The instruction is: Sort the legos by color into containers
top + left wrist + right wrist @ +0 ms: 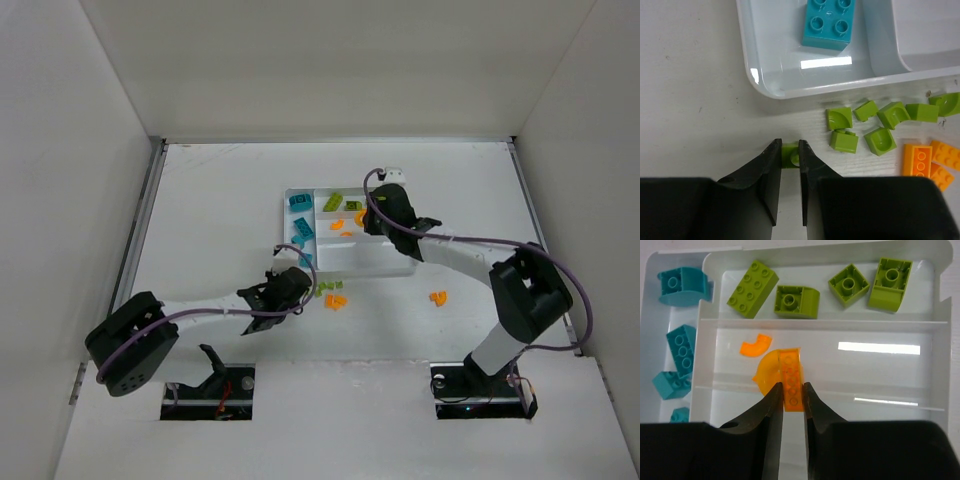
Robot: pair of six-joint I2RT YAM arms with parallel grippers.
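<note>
The white tray (400, 268) lies at mid table. My left gripper (790, 150) is shut on a small lime green lego (788, 151), low over the table just outside the tray's near corner (747, 65). My right gripper (792, 390) is shut on an orange plate lego (791, 372) and holds it over the tray's middle long section. An orange curved piece (755, 346) lies in that section. Several lime green legos (752, 282) fill the neighbouring long section. Teal legos (682, 347) lie in the crosswise section.
Several loose lime green legos (880, 140) and orange plates (917, 160) lie on the table beside the left gripper, close to the tray wall. Two orange legos lie together to the right of the tray. White walls enclose the table.
</note>
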